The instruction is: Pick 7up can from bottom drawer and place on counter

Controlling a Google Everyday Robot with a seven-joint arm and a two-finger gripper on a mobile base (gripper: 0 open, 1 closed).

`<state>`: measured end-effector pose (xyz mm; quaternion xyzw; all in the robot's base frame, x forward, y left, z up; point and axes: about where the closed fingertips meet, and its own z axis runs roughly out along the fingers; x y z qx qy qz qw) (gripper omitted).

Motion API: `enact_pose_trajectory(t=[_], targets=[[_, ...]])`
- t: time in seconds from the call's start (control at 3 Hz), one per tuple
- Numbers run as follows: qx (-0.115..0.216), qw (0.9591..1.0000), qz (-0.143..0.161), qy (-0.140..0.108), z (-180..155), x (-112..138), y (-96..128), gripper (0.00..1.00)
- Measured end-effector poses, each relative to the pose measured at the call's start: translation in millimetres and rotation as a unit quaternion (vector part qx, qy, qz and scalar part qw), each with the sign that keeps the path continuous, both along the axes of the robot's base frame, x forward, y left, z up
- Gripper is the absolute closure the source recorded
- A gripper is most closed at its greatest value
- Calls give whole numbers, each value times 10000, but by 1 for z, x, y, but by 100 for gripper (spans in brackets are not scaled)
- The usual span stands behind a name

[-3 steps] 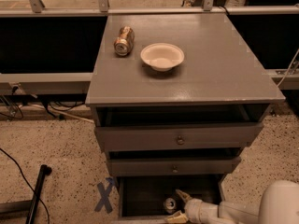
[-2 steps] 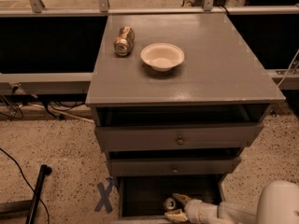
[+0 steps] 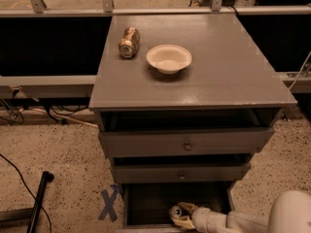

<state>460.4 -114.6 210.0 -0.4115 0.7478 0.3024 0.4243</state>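
Observation:
The 7up can point(image 3: 175, 211), small and silver-white with its top showing, stands in the dark bottom drawer point(image 3: 146, 203), which is pulled out at the foot of the cabinet. My gripper point(image 3: 179, 214) reaches into that drawer from the right on a white arm. Its pale fingers point(image 3: 188, 208) are closing, one behind the can and one in front of it, and the can sits between the tips. The can stands on the drawer floor. The counter point(image 3: 214, 76) is the wide grey top above the drawers.
A gold-brown can point(image 3: 129, 41) lies on its side at the counter's back left, next to a white bowl point(image 3: 169, 58). Two shallower drawers with knobs point(image 3: 187, 145) stand slightly open above the bottom drawer. A blue X point(image 3: 110, 204) marks the floor at the left, and a black pole point(image 3: 39, 200) lies there too.
My gripper has hardly moved inside the bottom drawer, but its fingers have closed in around the can. The can has not moved.

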Motion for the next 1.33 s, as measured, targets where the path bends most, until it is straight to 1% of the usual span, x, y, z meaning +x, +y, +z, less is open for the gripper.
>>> enact_pose_trajectory(t=[0.33,0.67,1.0,1.33], targets=[[239,9994,-161,-208,24,5,4,100],[719,9955,-141,-608,89,6,13,100],[1169,9886,39,-953,165,0,27,100],[1442,9823,384,-1131,224,-16,41,100]])
